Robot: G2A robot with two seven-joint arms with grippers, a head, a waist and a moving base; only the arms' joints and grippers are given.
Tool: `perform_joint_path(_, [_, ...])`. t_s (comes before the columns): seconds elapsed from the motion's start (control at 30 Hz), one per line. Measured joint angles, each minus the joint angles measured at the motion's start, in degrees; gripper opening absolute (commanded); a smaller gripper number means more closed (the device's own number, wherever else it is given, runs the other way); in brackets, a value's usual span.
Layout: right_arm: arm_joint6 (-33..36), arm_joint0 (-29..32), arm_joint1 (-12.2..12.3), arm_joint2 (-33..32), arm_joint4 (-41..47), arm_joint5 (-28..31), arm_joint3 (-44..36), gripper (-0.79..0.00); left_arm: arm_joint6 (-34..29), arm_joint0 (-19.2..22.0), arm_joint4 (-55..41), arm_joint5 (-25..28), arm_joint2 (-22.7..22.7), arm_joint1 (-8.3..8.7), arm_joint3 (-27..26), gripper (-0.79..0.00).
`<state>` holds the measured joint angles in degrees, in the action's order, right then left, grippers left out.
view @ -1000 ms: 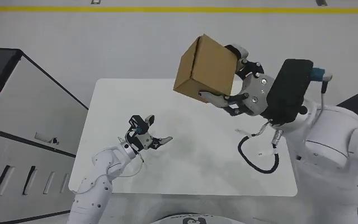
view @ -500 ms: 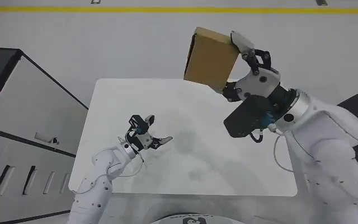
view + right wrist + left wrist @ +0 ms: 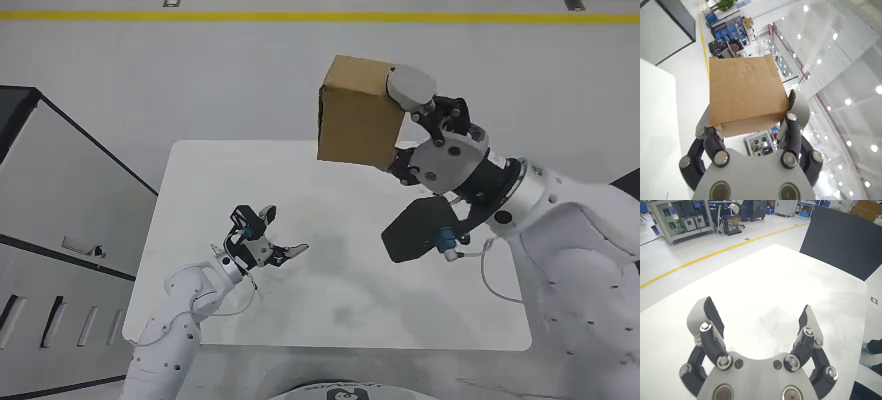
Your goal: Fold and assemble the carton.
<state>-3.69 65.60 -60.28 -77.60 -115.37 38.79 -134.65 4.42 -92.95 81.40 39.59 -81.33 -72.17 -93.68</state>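
A brown cardboard carton (image 3: 357, 108) (image 3: 743, 91), folded into a box shape, is held high above the far edge of the white table (image 3: 340, 300). My right gripper (image 3: 402, 118) (image 3: 748, 111) is shut on it, one finger on each side of its lower end. My left gripper (image 3: 278, 238) (image 3: 757, 315) hovers low over the table's left part, open, with nothing between its fingers. The carton's far faces are hidden.
A dark panel (image 3: 840, 243) (image 3: 60, 190) stands just off the table's right side. A yellow floor line (image 3: 320, 17) runs beyond the far edge. A thin light-coloured cable hangs by the right arm over the table's right part.
The right arm's wrist has rotated, turning the carton and lifting it slightly toward the far edge. The left arm has not moved.
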Motion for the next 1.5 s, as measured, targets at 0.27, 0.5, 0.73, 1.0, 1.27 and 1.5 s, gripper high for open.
perform_joint_path(0.27, [-13.2,2.7,2.2,2.1,-34.7,-12.2,0.0,-0.785,0.0,0.0,0.0,0.0,0.0,0.00,0.0,0.000])
perform_joint_path(0.5, [-20.8,4.8,3.2,3.3,-52.8,-22.7,0.0,-0.785,0.0,0.0,0.0,0.0,0.0,0.00,0.0,0.000])
perform_joint_path(0.73, [-21.7,5.0,3.3,3.6,-53.8,-22.8,0.0,-0.785,0.0,0.0,0.0,0.0,0.0,0.00,0.0,0.000])
perform_joint_path(1.0, [-30.6,1.0,5.3,2.4,-60.8,-31.1,0.0,-0.785,0.0,0.0,0.0,0.0,0.0,0.00,0.0,0.000])
perform_joint_path(1.27, [-36.1,-2.6,11.3,-2.6,-60.6,-42.4,0.0,-0.785,0.0,0.0,0.0,0.0,0.0,0.00,0.0,0.000])
perform_joint_path(1.5, [-39.4,-4.8,16.0,-4.6,-60.6,-48.5,0.0,-0.785,0.0,0.0,0.0,0.0,0.0,0.00,0.0,0.000])
